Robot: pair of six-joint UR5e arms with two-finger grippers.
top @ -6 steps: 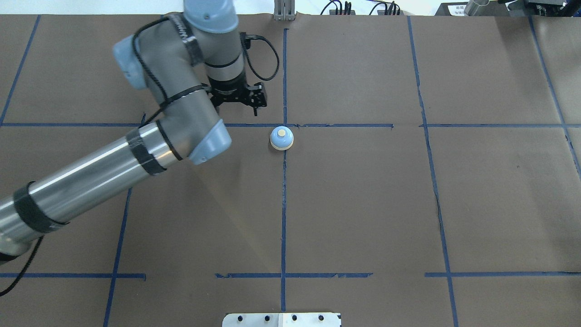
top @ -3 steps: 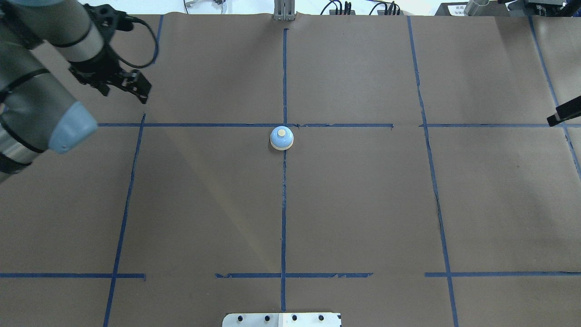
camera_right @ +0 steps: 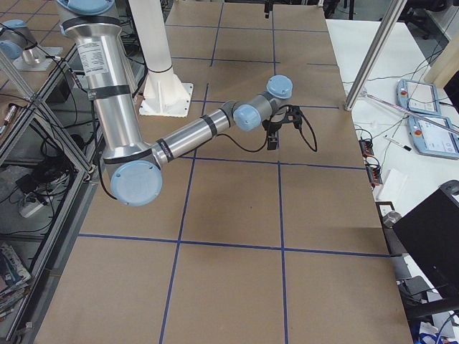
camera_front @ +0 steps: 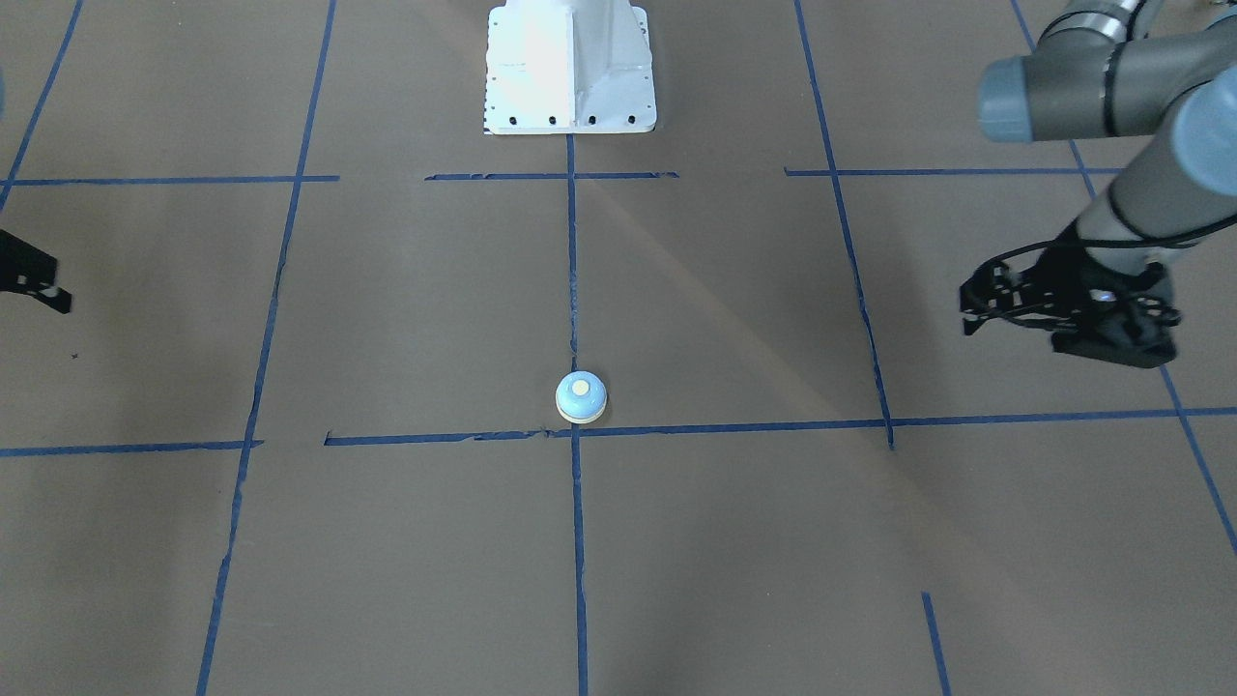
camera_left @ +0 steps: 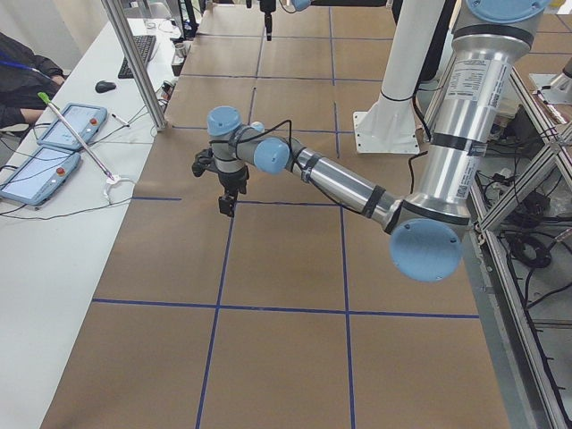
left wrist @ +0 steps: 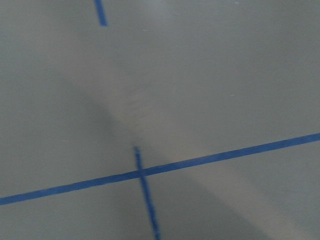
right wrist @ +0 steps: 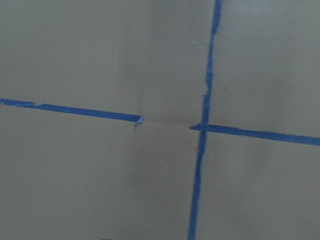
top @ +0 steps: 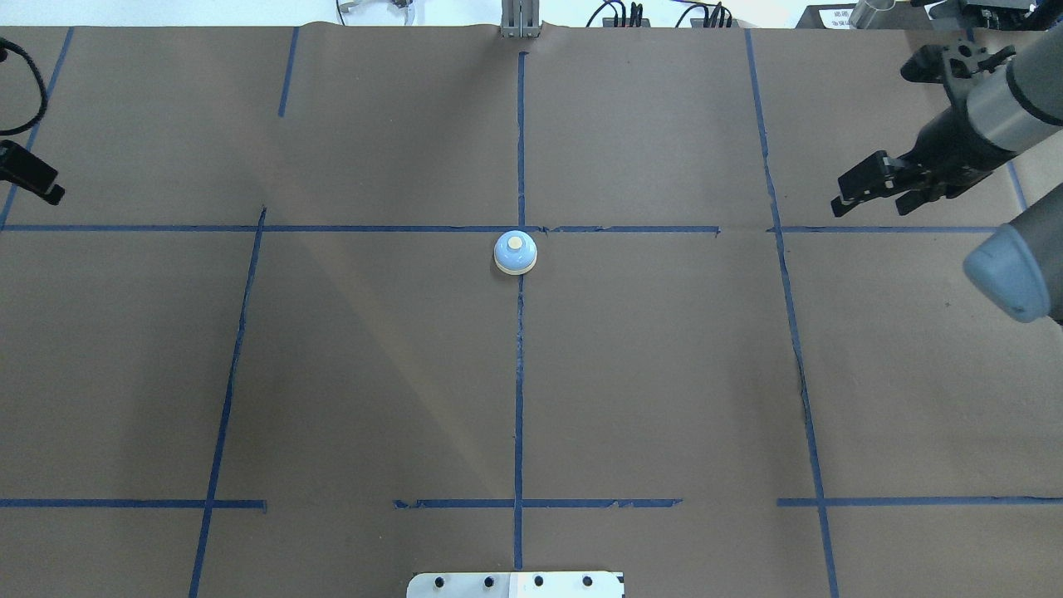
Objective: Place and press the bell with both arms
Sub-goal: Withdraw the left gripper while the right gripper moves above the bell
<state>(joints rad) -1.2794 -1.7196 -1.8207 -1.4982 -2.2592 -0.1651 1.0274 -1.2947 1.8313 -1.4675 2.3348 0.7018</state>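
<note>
Brown table (top: pixel 664 374) gridded with blue tape (top: pixel 519 374); white pedestal (camera_front: pixel 570 68) at its edge.

Blue tape cross (left wrist: pixel 141 173) on brown paper (left wrist: pixel 225 75)

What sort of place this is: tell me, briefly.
Likely a robotics lab workcell: left arm and right arm on a white pedestal, a paper-covered table gridded with blue tape, teach pendants on a side bench.

Left end effector (camera_left: pixel 228 204) hovering, right one (camera_right: pixel 272 142) hovering
</note>
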